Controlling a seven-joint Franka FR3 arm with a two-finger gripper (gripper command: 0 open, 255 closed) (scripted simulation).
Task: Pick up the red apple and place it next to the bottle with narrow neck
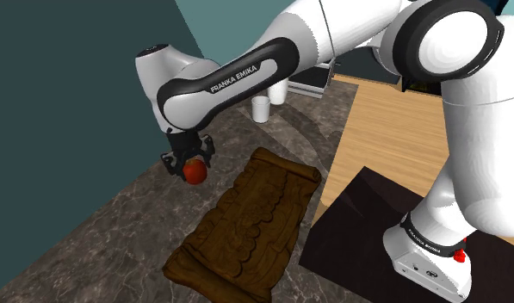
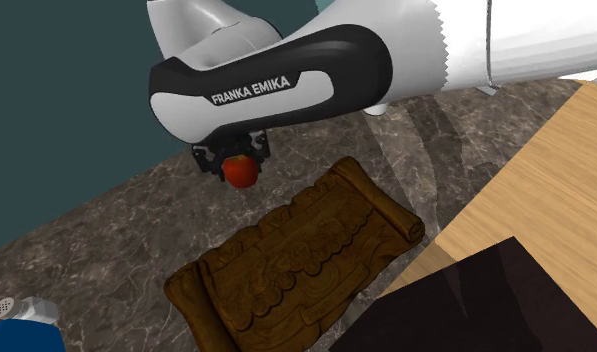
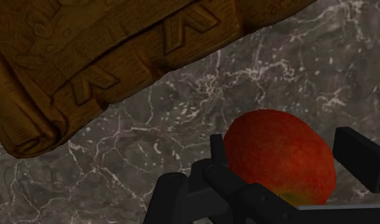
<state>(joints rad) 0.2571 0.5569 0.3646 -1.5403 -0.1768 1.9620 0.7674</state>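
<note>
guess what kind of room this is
Likely a kitchen at home: a dark marbled counter against a teal wall, white containers at its back, and a carved brown board lying on it. The gripper holds a red apple over it.

Bare tabletop (image 1: pixel 117 224) lies under my fingers (image 3: pixel 360 156) and the apple (image 1: pixel 194 172) they clasp; the carved brown board (image 1: pixel 255 215) crowds the shoulder view's lower centre, the dark wall (image 1: pixel 57 103) its left.
</note>
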